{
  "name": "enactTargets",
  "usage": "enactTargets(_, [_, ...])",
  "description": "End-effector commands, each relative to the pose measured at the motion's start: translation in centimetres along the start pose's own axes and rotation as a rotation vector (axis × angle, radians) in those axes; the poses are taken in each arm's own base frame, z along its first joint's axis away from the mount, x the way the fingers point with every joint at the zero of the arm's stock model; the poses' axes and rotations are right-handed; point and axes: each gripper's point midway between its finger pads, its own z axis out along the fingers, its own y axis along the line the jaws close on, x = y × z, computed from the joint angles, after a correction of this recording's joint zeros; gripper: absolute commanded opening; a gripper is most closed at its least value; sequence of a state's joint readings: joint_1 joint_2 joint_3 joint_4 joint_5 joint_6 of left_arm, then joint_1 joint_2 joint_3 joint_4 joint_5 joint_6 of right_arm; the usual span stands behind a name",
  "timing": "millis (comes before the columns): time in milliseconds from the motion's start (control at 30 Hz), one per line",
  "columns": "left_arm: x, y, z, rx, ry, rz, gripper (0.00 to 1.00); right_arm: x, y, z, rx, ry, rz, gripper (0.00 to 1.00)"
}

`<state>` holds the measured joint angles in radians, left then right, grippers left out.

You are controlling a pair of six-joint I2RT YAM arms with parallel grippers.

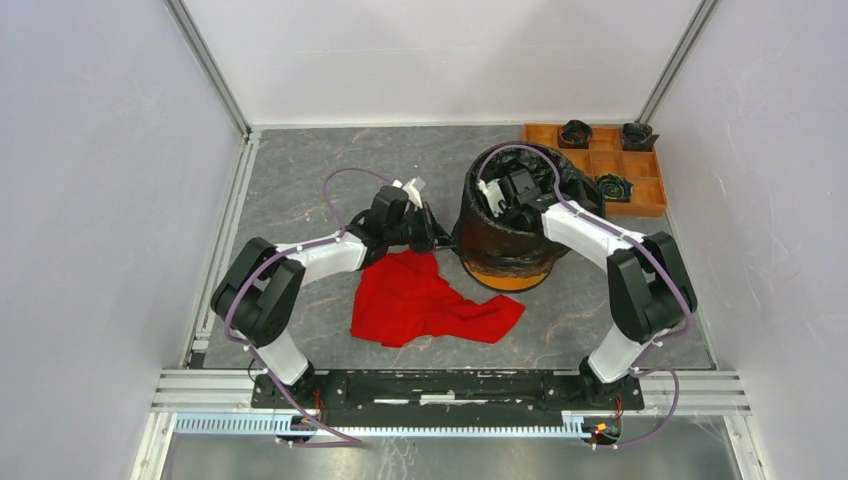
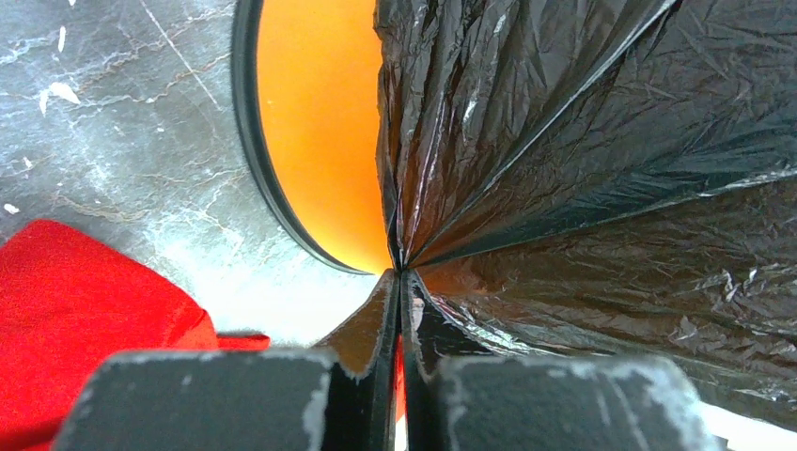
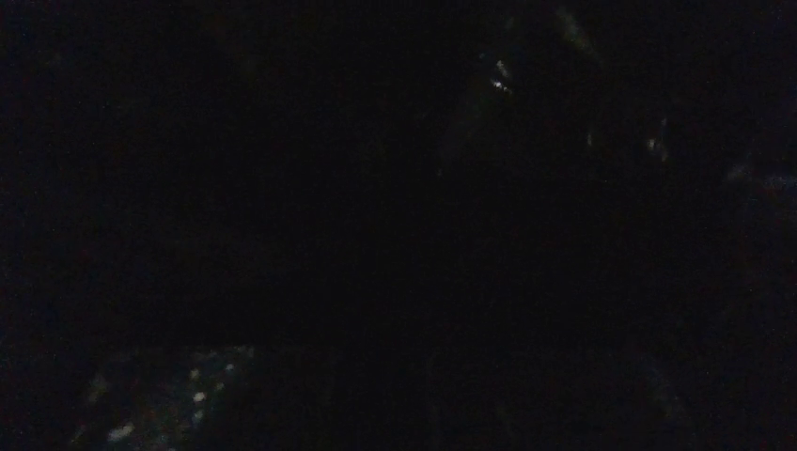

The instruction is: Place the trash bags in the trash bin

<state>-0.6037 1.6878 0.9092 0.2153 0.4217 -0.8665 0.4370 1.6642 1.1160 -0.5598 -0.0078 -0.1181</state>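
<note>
The trash bin (image 1: 507, 277) stands mid-table, only its orange foot showing. The black trash bag (image 1: 497, 238) is draped over its rim and down its wall. In the left wrist view the crinkled trash bag (image 2: 583, 188) fans out from my left gripper (image 2: 401, 282), which is shut on a pinch of it beside the orange bin (image 2: 320, 132). From above, the left gripper (image 1: 444, 240) sits at the bin's left side. My right gripper (image 1: 508, 203) reaches down inside the bin's mouth with its fingertips hidden. Its wrist view is almost black. It is shut, and what it holds, if anything, does not show.
A red cloth (image 1: 425, 300) lies crumpled on the table just in front of the bin, under the left arm, and shows as the red cloth (image 2: 85, 301) in the left wrist view. An orange-brown compartment tray (image 1: 645, 188) with small dark rolled bundles (image 1: 575, 132) sits at the back right.
</note>
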Motion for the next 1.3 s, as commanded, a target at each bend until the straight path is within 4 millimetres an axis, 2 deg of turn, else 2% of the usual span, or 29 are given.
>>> enactTargets(0, [-1.1, -2.2, -1.6, 0.044, -0.051, 0.086, 0.08, 0.0, 0.4, 1.7, -0.02, 0.019, 0.012, 0.0])
enactTargets(233, [-1.5, -2.7, -2.3, 0.037, -0.065, 0.104, 0.11, 1.3, 0.5, 3.1, -0.025, 0.082, 0.012, 0.0])
enactTargets(333, [-1.5, -2.7, -2.4, 0.035, -0.065, 0.104, 0.15, 1.3, 0.9, 3.1, -0.046, 0.082, 0.02, 0.0])
enactTargets(400, [-1.6, -2.6, -2.4, 0.031, -0.068, 0.106, 0.17, 0.3, 1.0, 2.0, -0.05, 0.049, 0.029, 0.01])
enactTargets(533, [-1.6, -2.6, -2.4, 0.03, -0.068, 0.108, 0.2, -2.6, 0.8, -1.5, -0.046, -0.053, 0.048, 0.1])
enactTargets(600, [-1.7, -2.9, -2.5, 0.036, -0.068, 0.109, 0.21, -3.0, 1.0, -2.9, -0.052, -0.082, 0.054, 0.22])
enactTargets(700, [-1.8, -3.1, -2.6, 0.038, -0.075, 0.113, 0.22, -3.1, 0.9, -4.5, -0.041, -0.11, 0.071, 0.29])
enactTargets(867, [-1.7, -2.9, -2.6, 0.031, -0.075, 0.113, 0.22, -3.2, 0.4, -6.3, -0.006, -0.146, 0.081, 0.35])
enactTargets(967, [-1.6, -2.6, -2.6, 0.027, -0.072, 0.111, 0.22, -4.4, 0.0, -7.7, 0.009, -0.203, 0.088, 0.4])
enactTargets(1133, [-1.6, -2.8, -2.7, 0.031, -0.072, 0.109, 0.21, -5.9, -0.4, -9.4, 0.031, -0.249, 0.096, 0.41])
enactTargets(1267, [-1.5, -2.6, -2.6, 0.027, -0.07, 0.107, 0.21, -7.9, -0.7, -12.0, 0.036, -0.343, 0.11, 0.45])
